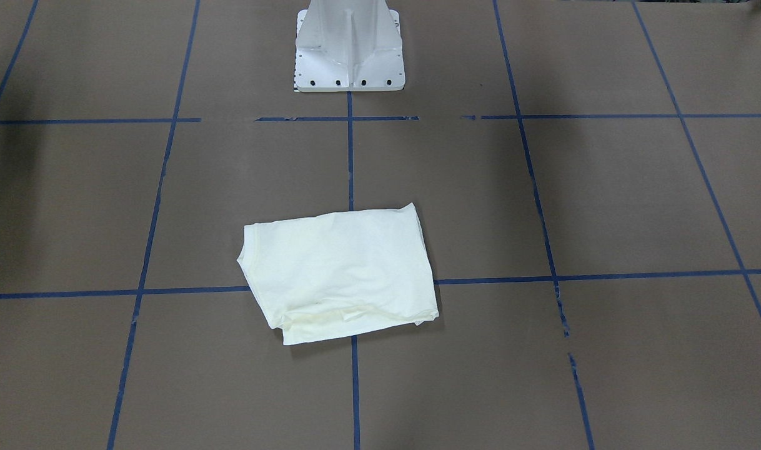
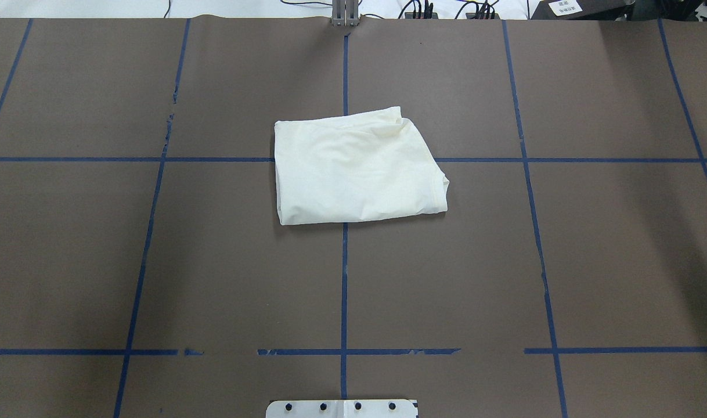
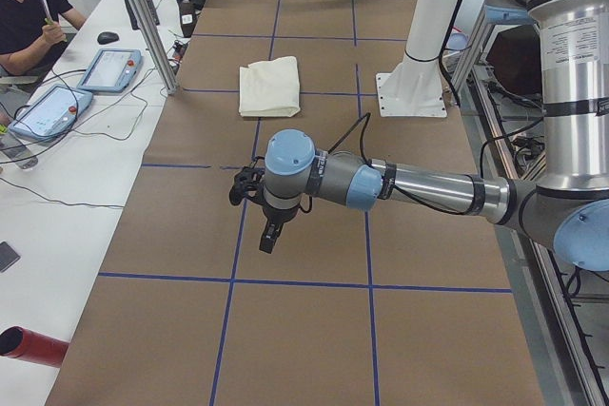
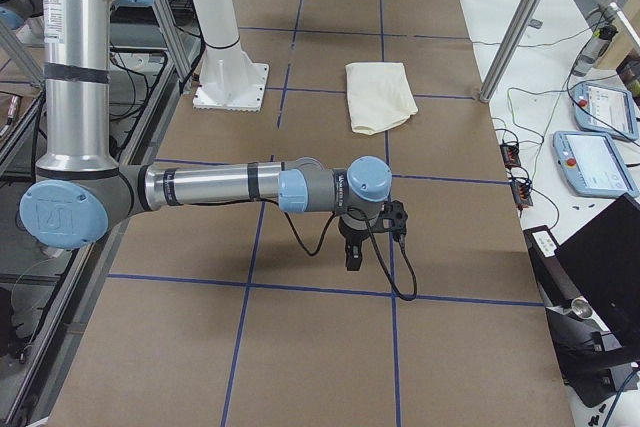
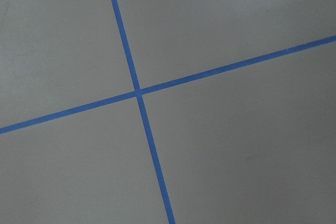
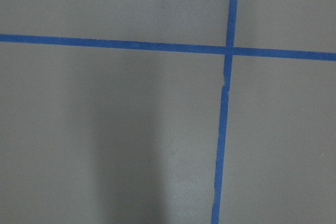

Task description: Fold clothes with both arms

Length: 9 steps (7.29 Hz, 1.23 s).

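The cream T-shirt point(image 2: 353, 168) lies folded into a compact rectangle at the middle of the brown table; it also shows in the front view point(image 1: 340, 272), the left side view point(image 3: 269, 86) and the right side view point(image 4: 379, 95). Its print is hidden. My left gripper point(image 3: 270, 235) hangs above the table far from the shirt, toward the table's left end. My right gripper point(image 4: 352, 255) hangs above the table toward the right end. Both show only in the side views, so I cannot tell whether they are open or shut. The wrist views show only bare table and blue tape.
The white pedestal base point(image 1: 349, 47) stands at the robot's side of the table. Blue tape lines point(image 2: 345, 278) cross the brown surface. Tablets point(image 3: 112, 68) and cables lie on a side bench where a person point(image 3: 29, 16) sits. A metal post point(image 3: 147, 21) stands at the table's edge.
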Available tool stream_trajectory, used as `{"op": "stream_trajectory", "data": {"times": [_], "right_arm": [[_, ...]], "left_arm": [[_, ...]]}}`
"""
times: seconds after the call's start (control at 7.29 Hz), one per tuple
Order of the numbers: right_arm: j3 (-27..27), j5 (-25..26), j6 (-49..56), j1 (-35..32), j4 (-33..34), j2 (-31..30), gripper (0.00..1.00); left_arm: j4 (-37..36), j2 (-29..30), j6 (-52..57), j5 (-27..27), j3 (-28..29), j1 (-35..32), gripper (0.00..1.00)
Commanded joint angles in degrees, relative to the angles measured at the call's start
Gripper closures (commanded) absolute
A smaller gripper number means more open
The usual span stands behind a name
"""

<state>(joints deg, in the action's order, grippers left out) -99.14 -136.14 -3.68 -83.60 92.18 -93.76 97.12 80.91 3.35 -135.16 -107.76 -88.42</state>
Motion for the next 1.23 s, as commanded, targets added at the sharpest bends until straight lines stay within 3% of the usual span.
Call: {"op": "stream_trajectory", "data": {"times": [0.0,1.1], "right_arm": [[0.0,0.0,0.07,-0.07,-0.07,-0.02,0.0],[-0.44,0.0,0.25,-1.65,-0.07,-0.11,0.0]], "left_arm": [[-0.35,-0.23,-0.01,0.07,0.35,0.0,0.0],[0.0,-1.11,-6.07,0.6,2.81,-0.09,0.0]]}}
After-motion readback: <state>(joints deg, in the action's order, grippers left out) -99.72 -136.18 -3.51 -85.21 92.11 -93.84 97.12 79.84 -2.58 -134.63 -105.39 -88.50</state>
